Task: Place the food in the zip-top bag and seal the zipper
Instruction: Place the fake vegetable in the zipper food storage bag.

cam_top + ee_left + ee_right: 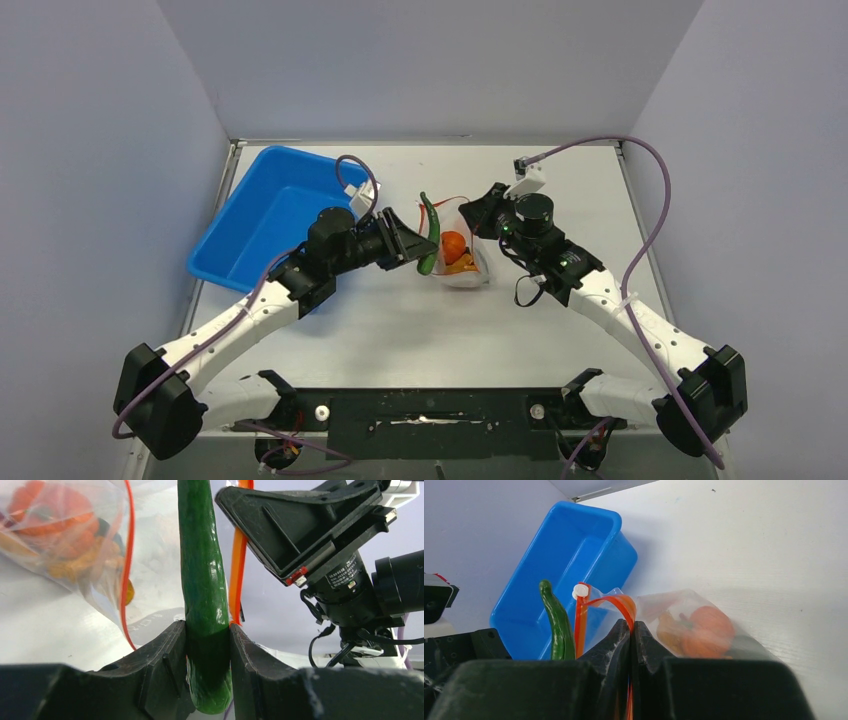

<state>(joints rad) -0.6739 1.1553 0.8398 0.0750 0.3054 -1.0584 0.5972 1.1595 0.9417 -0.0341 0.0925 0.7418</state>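
While left end effector [206, 630] clamps glossy green pepper [200, 570], right end effector [630, 627] pinches zipper [580, 625]

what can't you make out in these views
- Left wrist: upper end of the green vegetable cut off by the top edge.
- Right wrist: pinched stretch of the zipper hidden between the fingers of the right gripper.
- Top external: food in the bag too small to tell apart.

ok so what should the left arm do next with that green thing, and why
Probably ease the green piece tip-first through the mouth of the zip-top bag, then let go. The left gripper is clamped on its lower end, holding it upright beside the zipper, which the right gripper pinches up. The orange fruit already lies inside the bag.
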